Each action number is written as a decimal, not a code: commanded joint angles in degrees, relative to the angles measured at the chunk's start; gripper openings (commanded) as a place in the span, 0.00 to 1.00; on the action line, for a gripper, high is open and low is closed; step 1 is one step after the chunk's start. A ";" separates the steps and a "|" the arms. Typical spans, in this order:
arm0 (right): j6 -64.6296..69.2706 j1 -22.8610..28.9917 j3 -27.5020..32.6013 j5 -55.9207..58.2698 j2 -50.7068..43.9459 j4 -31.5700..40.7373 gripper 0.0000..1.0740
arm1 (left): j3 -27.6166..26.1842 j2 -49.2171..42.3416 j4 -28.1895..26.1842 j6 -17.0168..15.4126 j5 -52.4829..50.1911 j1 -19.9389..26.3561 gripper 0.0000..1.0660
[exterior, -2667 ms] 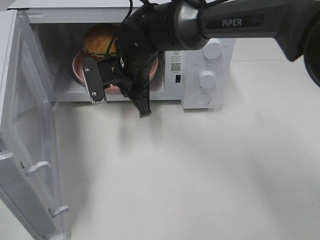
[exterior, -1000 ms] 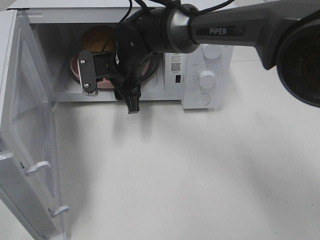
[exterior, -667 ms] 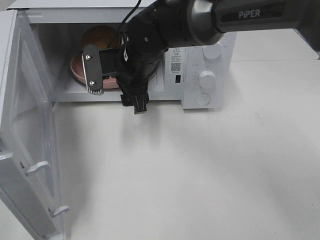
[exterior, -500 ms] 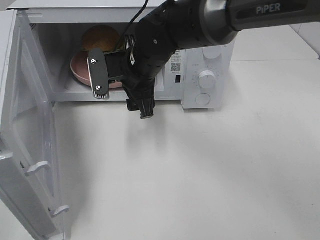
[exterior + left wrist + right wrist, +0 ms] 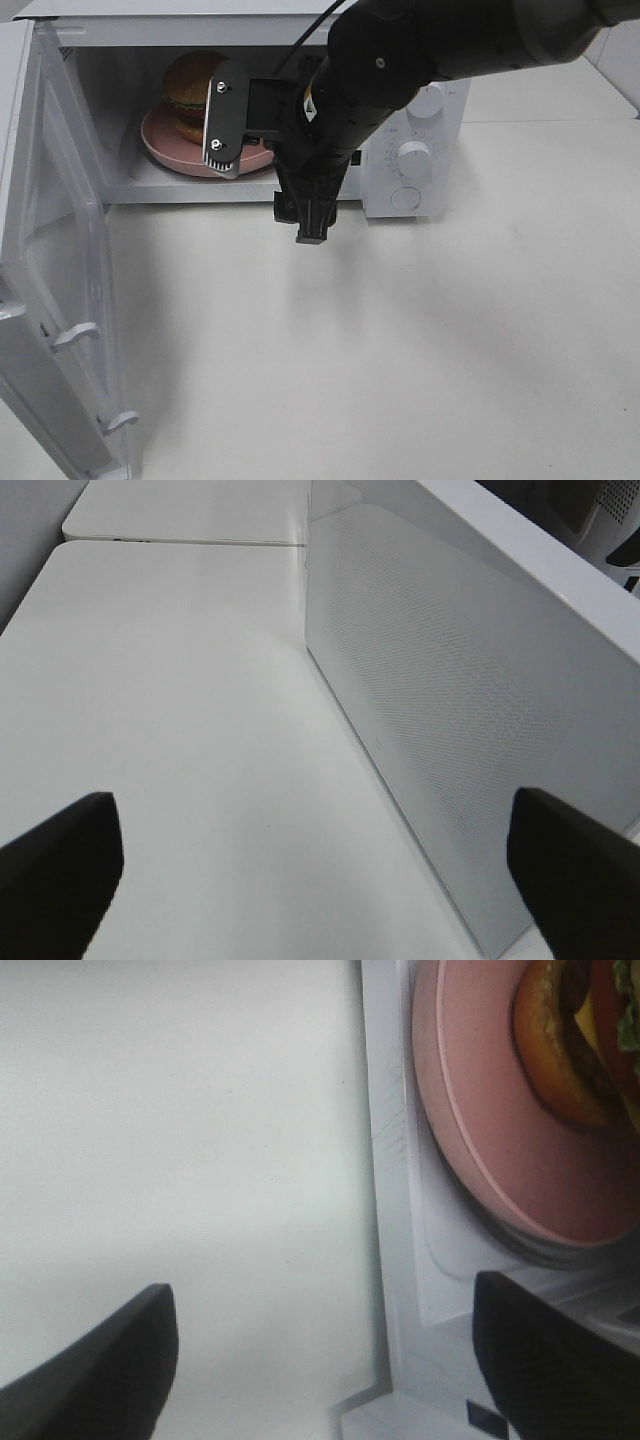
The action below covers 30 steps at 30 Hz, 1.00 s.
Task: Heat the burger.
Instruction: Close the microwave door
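Note:
The burger, with an orange-brown bun and green lettuce, sits on a pink plate inside the open white microwave. My right gripper is open and empty just in front of the microwave's opening, to the right of the plate and not touching it. In the right wrist view the burger and the plate lie beyond the open right gripper. My left gripper is open and empty; it does not show in the exterior view.
The microwave door stands wide open at the left. Two knobs are on the panel at the right. A white dotted panel stands upright on the white table ahead of the left gripper.
My right gripper has drawn back from the plate, moving right and out toward the front of the microwave, still open. The plate with the burger stays inside.

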 commanded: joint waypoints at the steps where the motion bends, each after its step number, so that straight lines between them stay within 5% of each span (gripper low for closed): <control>1: 6.42 -0.29 3.09 0.34 -3.50 0.06 0.71 | 0.00 -1.15 -0.29 0.17 -0.17 -0.34 0.94; 18: 36.55 -0.29 18.45 2.06 -18.79 0.52 0.71 | 0.00 -1.15 -0.29 0.17 -0.17 -0.34 0.94; 30: 52.48 -0.29 24.41 21.49 -31.97 4.70 0.71 | 0.00 -1.15 -0.29 0.17 -0.17 -0.34 0.94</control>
